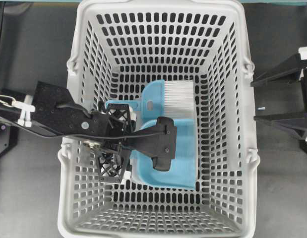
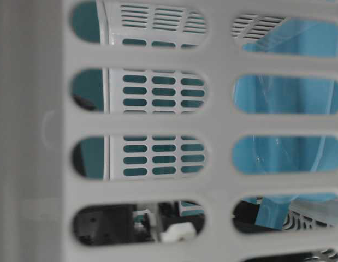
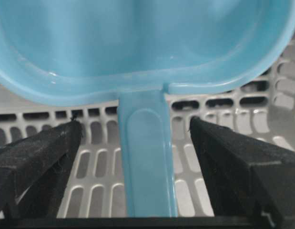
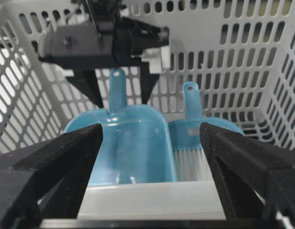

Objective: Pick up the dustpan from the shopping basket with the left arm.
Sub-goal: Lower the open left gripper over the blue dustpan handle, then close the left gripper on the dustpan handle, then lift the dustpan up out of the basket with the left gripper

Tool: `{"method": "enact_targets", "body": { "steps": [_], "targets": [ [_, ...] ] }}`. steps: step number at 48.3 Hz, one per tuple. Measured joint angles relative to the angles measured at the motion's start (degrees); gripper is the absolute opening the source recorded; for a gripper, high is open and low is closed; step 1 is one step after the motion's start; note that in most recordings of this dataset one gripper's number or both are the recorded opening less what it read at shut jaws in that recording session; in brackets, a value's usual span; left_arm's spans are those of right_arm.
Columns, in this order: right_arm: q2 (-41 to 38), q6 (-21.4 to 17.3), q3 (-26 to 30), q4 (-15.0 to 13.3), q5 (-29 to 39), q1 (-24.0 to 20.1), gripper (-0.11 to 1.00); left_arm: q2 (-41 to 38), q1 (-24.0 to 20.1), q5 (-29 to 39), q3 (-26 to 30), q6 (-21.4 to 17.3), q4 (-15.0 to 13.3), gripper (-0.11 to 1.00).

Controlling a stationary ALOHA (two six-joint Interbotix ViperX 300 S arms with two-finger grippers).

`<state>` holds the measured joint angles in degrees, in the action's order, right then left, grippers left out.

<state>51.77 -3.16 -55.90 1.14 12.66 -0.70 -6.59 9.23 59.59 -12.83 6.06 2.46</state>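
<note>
In shopping basket [image 1: 84, 44]: dustpan [image 1: 180, 163] (unlabelled)

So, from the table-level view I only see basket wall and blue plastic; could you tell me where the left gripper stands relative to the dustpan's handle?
Observer: The left gripper straddles the handle of the dustpan, jaws open, with a gap on each side.
Operator: Thank you. Is the brush in the way?
Observer: No. The brush lies beside the dustpan, outside the fingers.
Operator: And the right gripper?
Observer: The right gripper is open at the rim of the shopping basket, holding nothing.
</note>
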Motion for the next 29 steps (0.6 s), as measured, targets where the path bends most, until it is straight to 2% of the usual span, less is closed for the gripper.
{"method": "enact_targets", "body": {
  "steps": [4, 7, 10, 15, 29],
  "targets": [
    [-0.09, 0.0, -0.26, 0.0, -0.44, -0.09, 0.78, -0.26, 0.0, -0.44, -0.26, 0.26, 0.0, 0.83],
    [0.0, 0.0, -0.44, 0.0, -0.62, -0.09, 0.78, -0.26, 0.09, -0.88, -0.35, 0.35, 0.0, 0.74],
    [-0.09, -0.09, -0.62, 0.0, -0.7, -0.09, 0.78, -0.18, 0.09, -1.14, -0.26, 0.35, 0.0, 0.59],
    [0.0, -0.53, -0.88, -0.09, -0.79, -0.09, 0.78, -0.09, 0.09, -1.05, -0.26, 0.44, -0.09, 0.28],
    [0.35, -1.49, -1.49, 0.0, -0.79, -0.09, 0.78, 4.48, -0.44, -2.55, 0.18, 0.62, 0.0, 0.28]
  ]
}}
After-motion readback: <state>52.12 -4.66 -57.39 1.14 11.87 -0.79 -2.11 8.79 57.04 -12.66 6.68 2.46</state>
